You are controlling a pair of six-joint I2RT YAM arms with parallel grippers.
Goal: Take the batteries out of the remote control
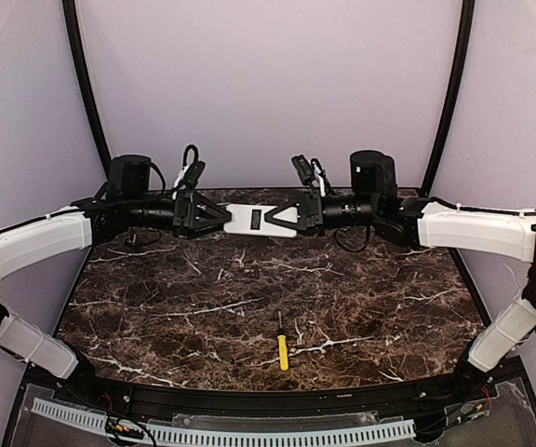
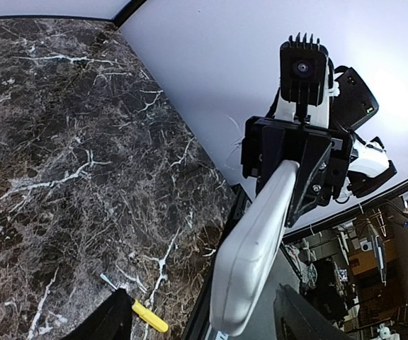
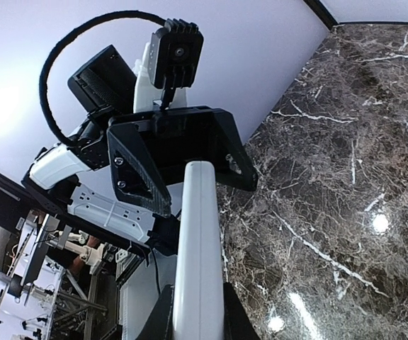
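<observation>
- At 12 o'clock on the bench (image 1: 156, 307), close to the back wall, I have the remote control (image 1: 249, 220) slung lengthwise between the two arms. From the wrist views it looks lifted clear of the marble.
- My left fingers (image 1: 207, 216) are open around its 9 o'clock end and my right fingers (image 1: 288, 216) are clamped on its 3 o'clock end. Only the right pair tapers down tight onto the white bar. The right wrist view shows its own fingers pressed against both flanks.
- I judge the one-ended hold is there to stop the bar twisting. It also leaves the middle uncovered, so one arm can steady the bar while the other works on it.
- A small dark window on the bar faces the overhead camera. I cannot see a battery door from here, so it may be on the underside or under a finger.
- I see no batteries in any view, so I take them to be inside and the unloading as barely begun.
- A yellow-handled screwdriver (image 1: 282, 343) lies on the bench at 6 o'clock from the remote, well apart from it, with its tip pointing to 12. It sits between the arm bases, where either arm could plausibly reach it.
- The risk I see is that the bar hangs from a single end and could droop or slip.
</observation>
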